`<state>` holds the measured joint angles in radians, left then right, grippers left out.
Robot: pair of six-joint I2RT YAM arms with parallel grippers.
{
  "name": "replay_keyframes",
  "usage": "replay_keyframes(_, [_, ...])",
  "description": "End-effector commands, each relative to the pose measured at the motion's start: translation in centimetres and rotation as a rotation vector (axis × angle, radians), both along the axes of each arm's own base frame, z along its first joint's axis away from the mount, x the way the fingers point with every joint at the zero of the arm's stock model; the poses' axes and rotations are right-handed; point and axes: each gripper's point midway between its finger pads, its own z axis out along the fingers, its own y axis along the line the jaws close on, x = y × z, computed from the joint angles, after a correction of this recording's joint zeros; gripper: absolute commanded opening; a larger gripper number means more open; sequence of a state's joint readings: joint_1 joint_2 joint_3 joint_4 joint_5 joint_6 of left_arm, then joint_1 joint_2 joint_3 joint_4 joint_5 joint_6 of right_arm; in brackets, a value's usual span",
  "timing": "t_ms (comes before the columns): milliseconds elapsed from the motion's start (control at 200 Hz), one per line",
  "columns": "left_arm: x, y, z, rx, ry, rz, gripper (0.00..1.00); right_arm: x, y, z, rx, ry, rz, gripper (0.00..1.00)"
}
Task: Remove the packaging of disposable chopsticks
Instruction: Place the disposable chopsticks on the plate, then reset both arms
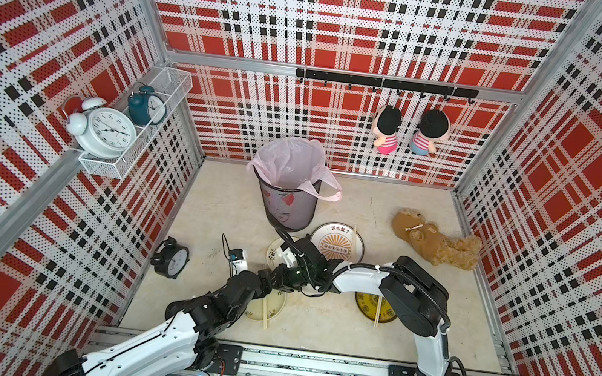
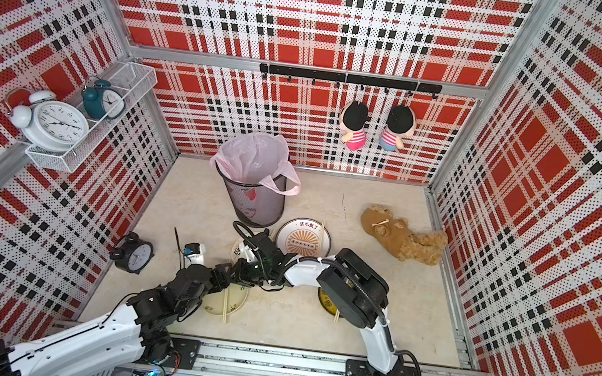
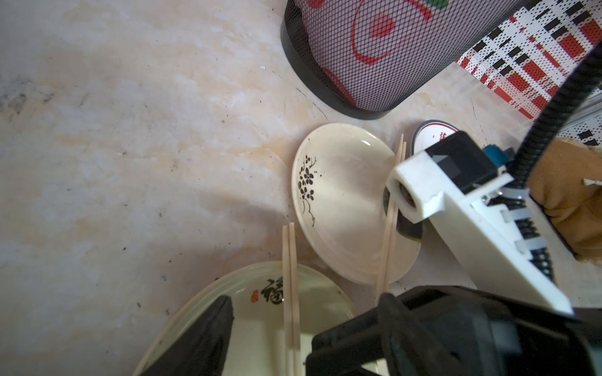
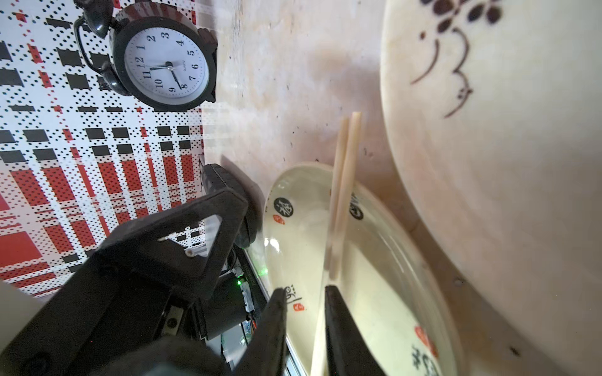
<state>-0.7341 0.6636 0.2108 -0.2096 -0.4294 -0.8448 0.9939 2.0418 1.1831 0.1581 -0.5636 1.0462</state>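
A pair of bare disposable chopsticks point(image 3: 291, 276) point(image 4: 345, 169) point(image 1: 265, 314) lies across the pale green plate point(image 3: 247, 286) point(image 1: 255, 311). My left gripper point(image 3: 286, 351) point(image 1: 266, 280) hangs over that plate, open wide, with the sticks running between its fingers untouched. My right gripper point(image 4: 304, 312) point(image 1: 286, 276) faces it from the other side. Its jaws are a little apart, and the sticks' far end passes along one finger point(image 4: 338, 325). More bare pairs rest on the flowered cream plate point(image 3: 342, 208), the white plate point(image 1: 338, 241) and the yellow plate point(image 1: 370, 309). No packaging shows in any view.
A black mesh bin point(image 1: 287, 203) with a pink liner stands just behind the plates. A black alarm clock point(image 1: 172, 257) sits at the left wall and a brown plush toy point(image 1: 434, 242) lies at the back right. The two wrists crowd together over the plates.
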Motion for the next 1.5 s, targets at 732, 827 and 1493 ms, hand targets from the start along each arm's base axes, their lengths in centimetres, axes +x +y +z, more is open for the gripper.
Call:
replay_keyframes(732, [4.0,0.1,14.8,-0.037,-0.499,0.001,0.98,9.7,-17.9,15.7,-0.25,-0.72,-0.436,0.59])
replay_keyframes(827, [4.8,1.8,16.3,0.053,-0.581,0.054,0.98,12.2,-23.6,18.4,-0.268,-0.833,-0.532,0.69])
replay_keyframes(1493, [6.3,15.0,12.5,0.452,-0.676,0.516,0.98,14.7,-48.2,14.2,-0.875,-1.321,-1.057,1.0])
